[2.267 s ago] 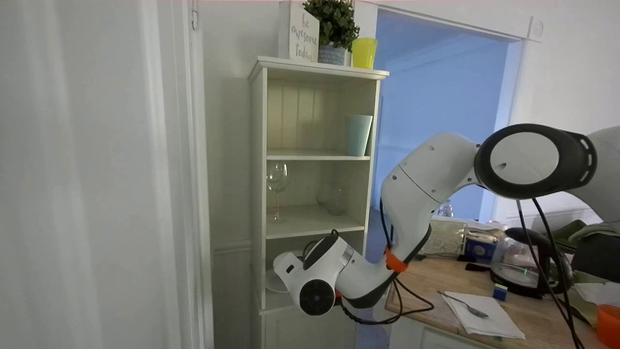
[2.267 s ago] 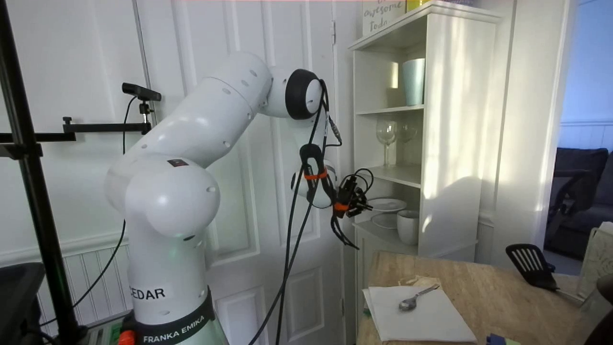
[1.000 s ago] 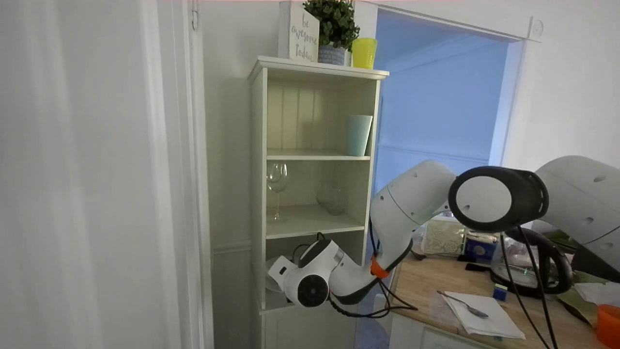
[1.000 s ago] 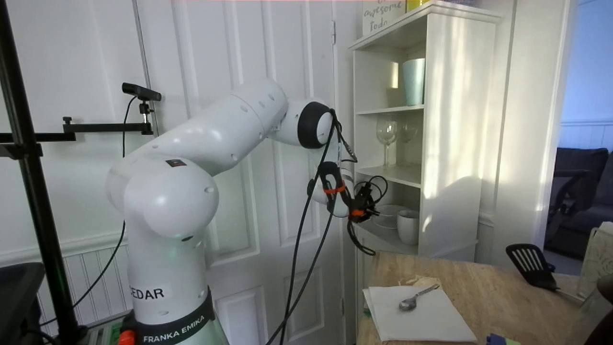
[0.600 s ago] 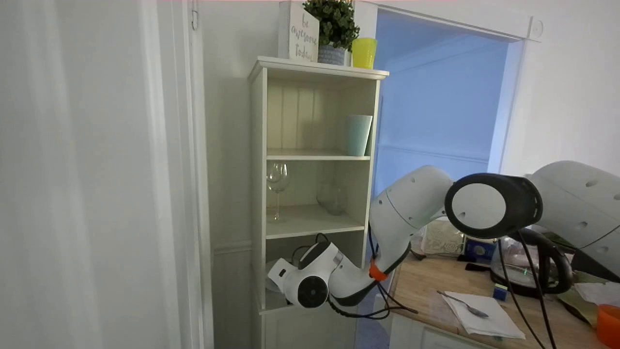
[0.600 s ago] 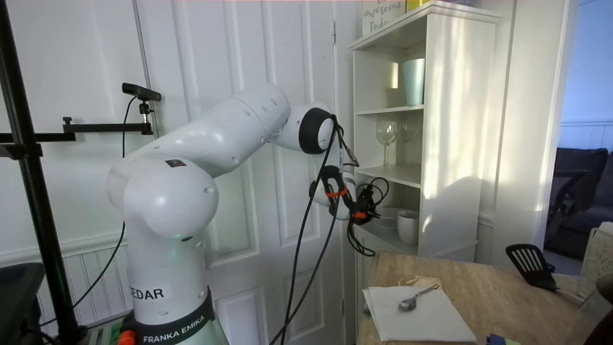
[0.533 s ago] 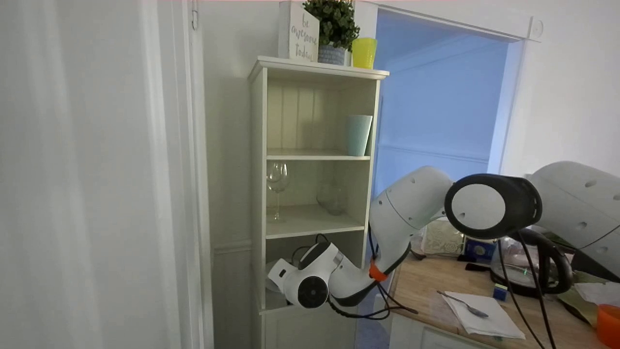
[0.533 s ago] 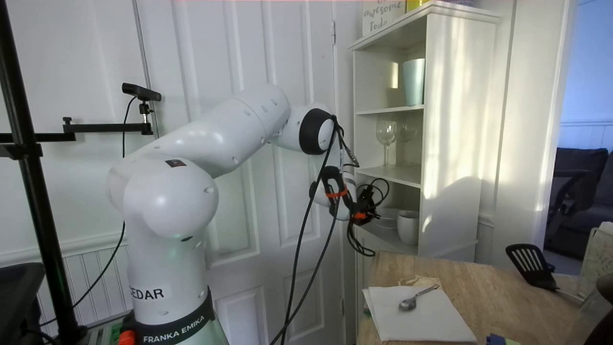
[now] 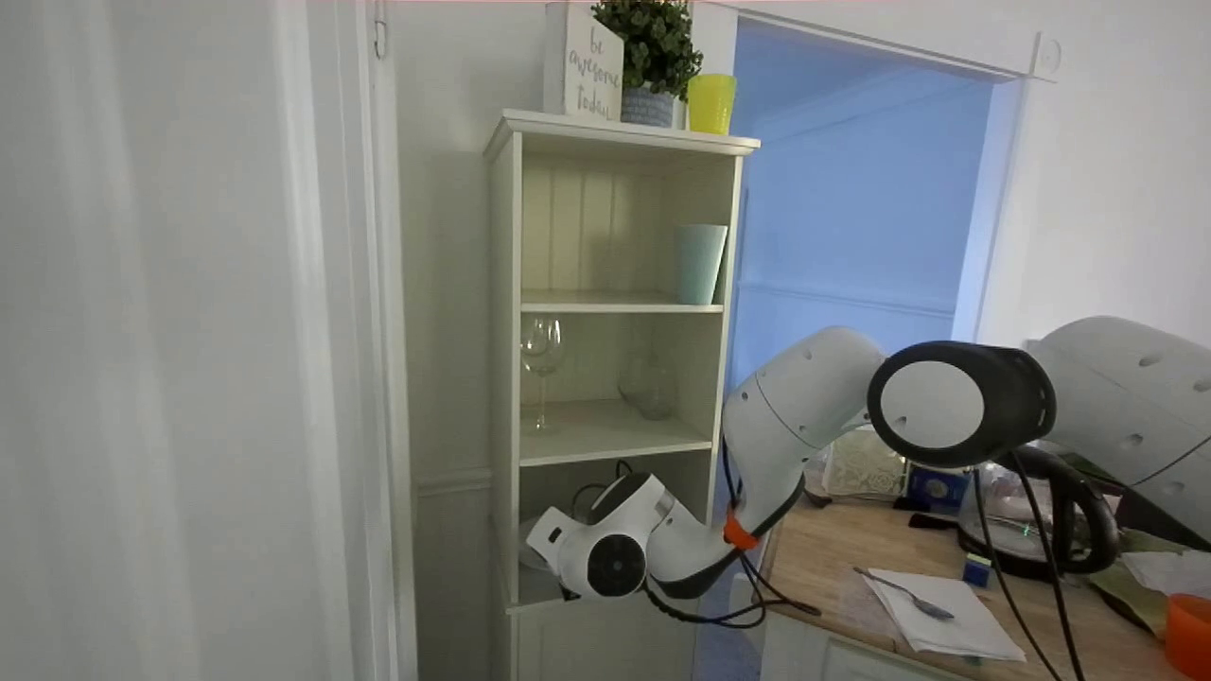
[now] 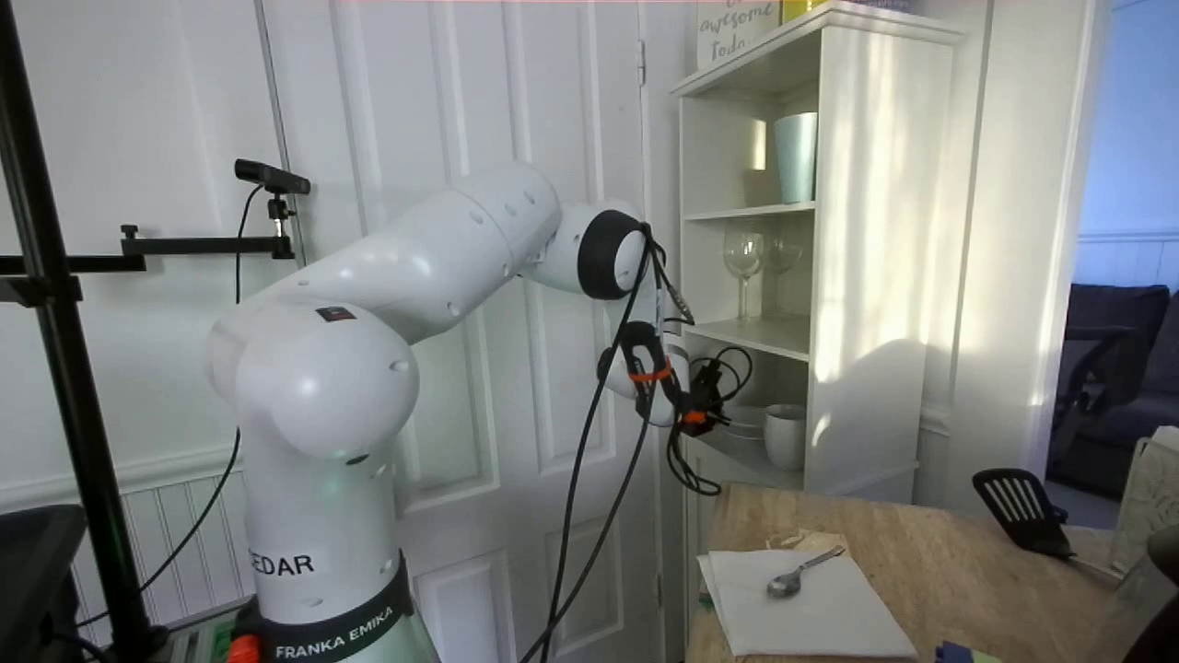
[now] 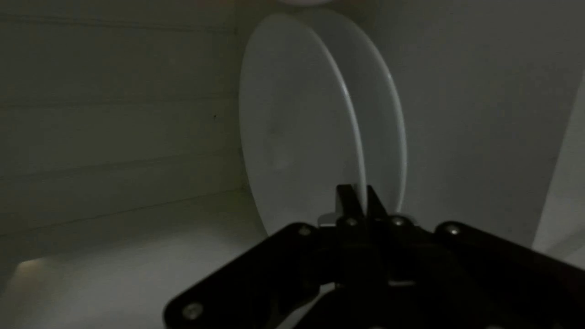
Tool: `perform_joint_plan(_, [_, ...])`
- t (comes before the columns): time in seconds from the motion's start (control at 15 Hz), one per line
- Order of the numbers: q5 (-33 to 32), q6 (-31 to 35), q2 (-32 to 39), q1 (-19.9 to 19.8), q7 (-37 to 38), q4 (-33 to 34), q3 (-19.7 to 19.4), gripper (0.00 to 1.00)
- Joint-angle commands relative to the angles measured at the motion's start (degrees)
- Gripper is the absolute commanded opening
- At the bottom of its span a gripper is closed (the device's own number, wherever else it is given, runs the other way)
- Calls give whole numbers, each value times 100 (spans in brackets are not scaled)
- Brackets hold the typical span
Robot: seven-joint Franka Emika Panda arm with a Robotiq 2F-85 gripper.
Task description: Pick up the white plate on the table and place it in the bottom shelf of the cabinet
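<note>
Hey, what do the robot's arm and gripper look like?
The arm is glossy white and rounded, with a black base band lettered FRANKA EMIKA in white, black cables and an orange strap. The gripper is mostly black, with slim fingers and silvery screws.

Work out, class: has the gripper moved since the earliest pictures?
Yes. Judged against the cabinet in an exterior view, the gripper has moved a little down and toward the right of the picture.
</note>
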Motion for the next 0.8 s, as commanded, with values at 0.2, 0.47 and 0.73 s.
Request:
perform_joint_plan(0.2, [179,157,133,-76,-193,184,5,1])
perform_joint_plan(0.47, [154,179,225,-118,-164,252,0,1])
perform_joint_plan(0.73, [142,199,291,-141,-137,358,9,1])
